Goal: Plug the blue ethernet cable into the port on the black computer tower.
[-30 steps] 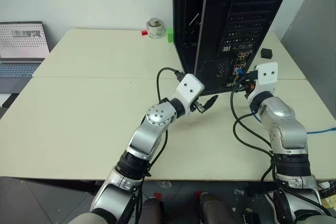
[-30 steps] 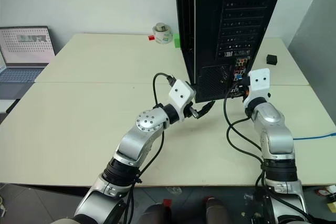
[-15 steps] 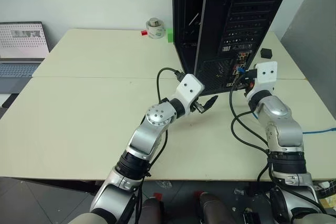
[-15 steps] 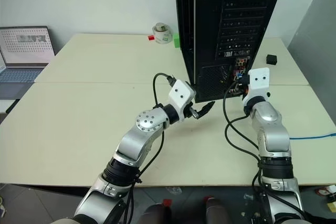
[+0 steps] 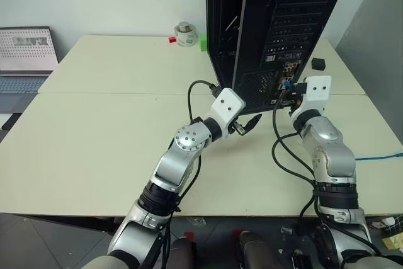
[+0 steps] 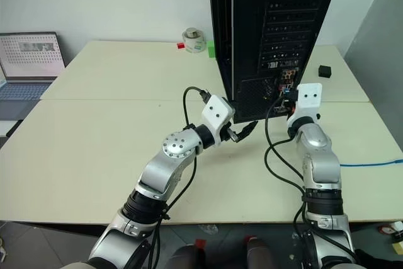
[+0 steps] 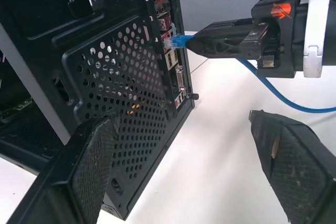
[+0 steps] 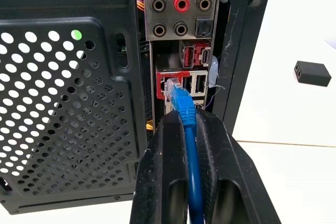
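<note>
The black computer tower (image 5: 277,17) stands upright at the table's far side with its rear panel facing me. My right gripper (image 8: 185,118) is shut on the blue ethernet cable (image 8: 186,109) just behind its plug. The plug's clear tip sits at the mouth of the red-framed port (image 8: 169,83), below the round audio jacks; how deep it sits I cannot tell. The cable trails off to the right over the table (image 5: 381,155). My left gripper (image 5: 249,123) hovers open and empty by the tower's lower mesh corner, left of the right gripper (image 7: 210,41).
A small black cube (image 5: 320,63) lies on the table right of the tower. A tape roll (image 5: 186,34) and small red and green blocks sit behind it on the left. A laptop (image 5: 25,55) stands far left. A grey wall (image 5: 378,42) bounds the right.
The right elbow and forearm have swung a little to the left and the wrist has rolled slightly, with the plug staying at the port. The left arm has not moved.
</note>
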Motion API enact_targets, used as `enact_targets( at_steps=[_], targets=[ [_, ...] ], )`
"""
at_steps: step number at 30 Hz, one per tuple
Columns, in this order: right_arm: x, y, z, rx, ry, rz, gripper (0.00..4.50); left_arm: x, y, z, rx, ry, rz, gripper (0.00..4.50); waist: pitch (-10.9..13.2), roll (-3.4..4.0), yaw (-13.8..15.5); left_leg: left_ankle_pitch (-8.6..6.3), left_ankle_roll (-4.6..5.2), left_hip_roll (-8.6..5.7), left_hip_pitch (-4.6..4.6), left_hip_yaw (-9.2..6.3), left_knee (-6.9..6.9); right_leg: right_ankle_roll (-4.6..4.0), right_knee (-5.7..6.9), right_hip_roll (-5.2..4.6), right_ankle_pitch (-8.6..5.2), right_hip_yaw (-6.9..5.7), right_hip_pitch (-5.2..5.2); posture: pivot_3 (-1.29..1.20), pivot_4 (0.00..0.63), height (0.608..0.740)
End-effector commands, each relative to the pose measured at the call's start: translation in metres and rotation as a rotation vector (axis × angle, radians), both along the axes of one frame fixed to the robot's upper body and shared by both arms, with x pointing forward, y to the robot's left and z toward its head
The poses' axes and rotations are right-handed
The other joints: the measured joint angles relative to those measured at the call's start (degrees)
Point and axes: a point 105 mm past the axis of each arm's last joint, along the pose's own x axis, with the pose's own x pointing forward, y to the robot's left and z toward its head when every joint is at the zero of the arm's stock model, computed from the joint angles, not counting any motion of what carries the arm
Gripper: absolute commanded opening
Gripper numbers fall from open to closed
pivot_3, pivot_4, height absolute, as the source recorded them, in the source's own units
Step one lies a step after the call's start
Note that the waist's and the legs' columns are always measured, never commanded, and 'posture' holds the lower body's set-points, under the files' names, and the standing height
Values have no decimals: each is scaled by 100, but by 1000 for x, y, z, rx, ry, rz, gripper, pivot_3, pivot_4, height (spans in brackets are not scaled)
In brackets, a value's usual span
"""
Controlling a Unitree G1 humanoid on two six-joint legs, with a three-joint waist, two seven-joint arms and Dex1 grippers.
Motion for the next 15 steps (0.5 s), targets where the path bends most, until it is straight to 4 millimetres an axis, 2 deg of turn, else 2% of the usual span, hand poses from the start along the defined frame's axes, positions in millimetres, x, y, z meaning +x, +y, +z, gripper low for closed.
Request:
enact_targets(
  at_steps=[1, 9, 15],
  targets=[
    [2, 1, 17, 12, -61, -7, 0, -3, 0, 16, -25, -53, -8, 4167, 0, 0, -3, 0, 0, 0, 0, 0, 0, 0, 0, 0, 0, 0, 0, 0, 150, 740],
    [4, -3, 16, -20, -67, -43, 0, -3, 1, 16, -22, -53, -6, 4167, 0, 0, 13, 0, 0, 0, -4, -1, -2, 0, -3, 0, 0, -2, -1, 0, 150, 740],
    [5, 1, 15, -31, -69, -36, 0, -4, 0, 16, -23, -52, -8, 4167, 0, 0, 10, 0, 0, -1, -3, -1, -2, 0, -2, -2, 0, -1, -1, 0, 150, 740]
  ],
)
